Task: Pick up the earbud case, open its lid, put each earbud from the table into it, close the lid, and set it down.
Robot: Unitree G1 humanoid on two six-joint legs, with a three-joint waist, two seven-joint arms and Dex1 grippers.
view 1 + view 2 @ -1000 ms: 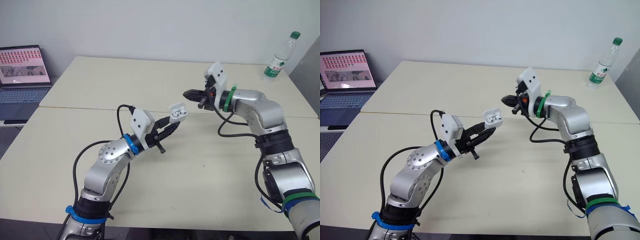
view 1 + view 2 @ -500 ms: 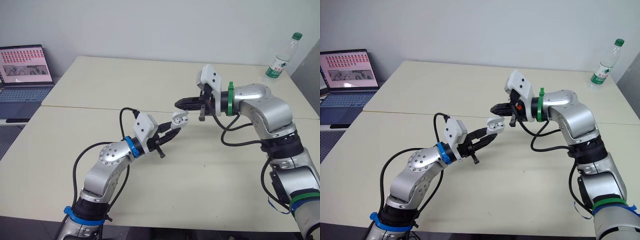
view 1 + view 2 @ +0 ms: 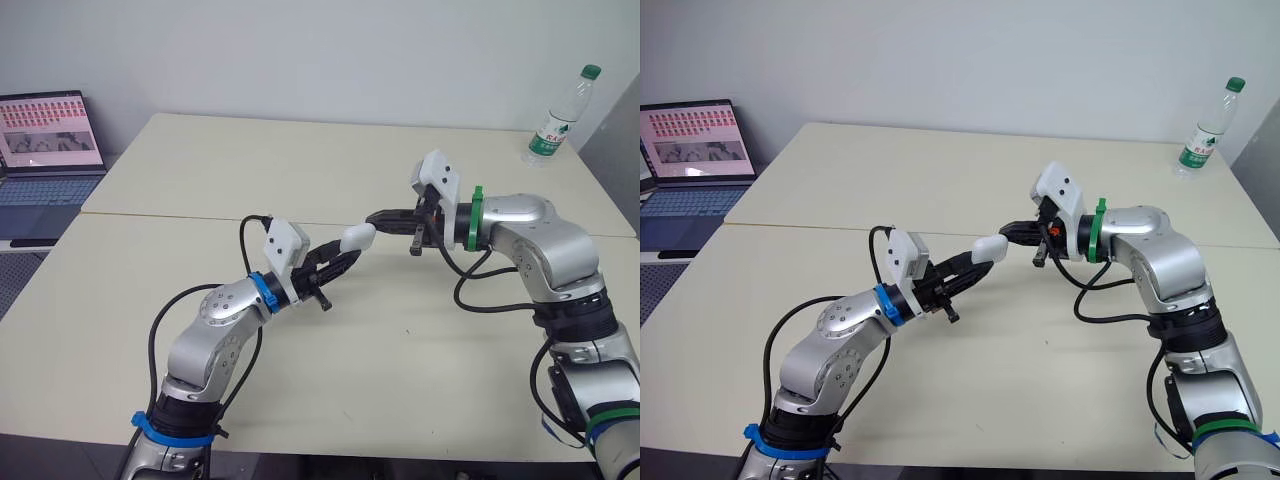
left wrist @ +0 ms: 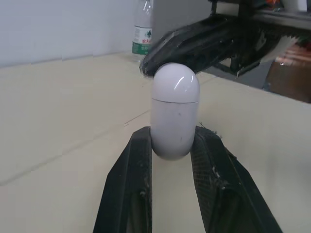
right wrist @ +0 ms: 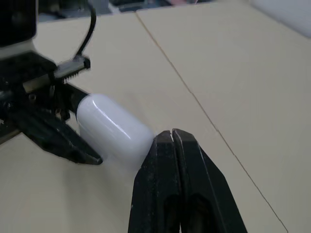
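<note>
1. Table [image 3: 200,170] lies under both my arms; the earbud case [image 3: 357,236] hangs in the air above it, touching no surface.
2. My left gripper [image 3: 338,262] is clamped on the case's lower half, one finger on each side.
3. My right gripper [image 3: 380,217] has its fingers pressed together, tips touching the rounded lid [image 4: 175,82], which is down.
4. The case looks light, hard and glossy, so probably slippery; I'd grip it below the seam.

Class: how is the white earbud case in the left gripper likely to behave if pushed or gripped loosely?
The glossy white pill-shaped earbud case probably slips easily: its shell shines, and the left gripper pinches only its lower end. Its rounded ends suggest it would roll or topple if stood.
</note>
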